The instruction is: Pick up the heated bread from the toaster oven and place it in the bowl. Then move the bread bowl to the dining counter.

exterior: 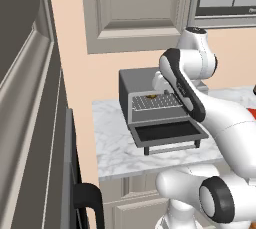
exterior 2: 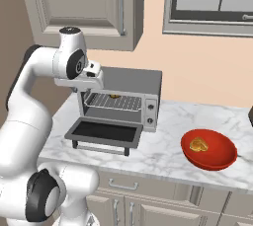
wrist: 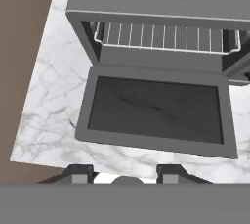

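Observation:
The dark grey toaster oven [exterior 2: 129,84] stands on a marble counter with its door [wrist: 156,110] dropped flat. Far back on the wire rack [wrist: 166,37] lies the small brown bread [exterior 2: 114,95], which the left base view also catches [exterior: 150,95]. My gripper [wrist: 124,176] hovers open above the front edge of the door, nothing between its fingers. Right of the oven sits the red bowl [exterior 2: 220,160], holding a pale orange-yellow food piece [exterior 2: 198,144]. The dining counter is out of view.
The marble counter [exterior 2: 168,146] tops beige cabinets. A wall cabinet [exterior 2: 79,3] hangs over the oven and a window [exterior 2: 212,0] is to its right. A tall dark appliance [exterior: 30,138] with a black handle [exterior: 90,198] flanks the counter's left end.

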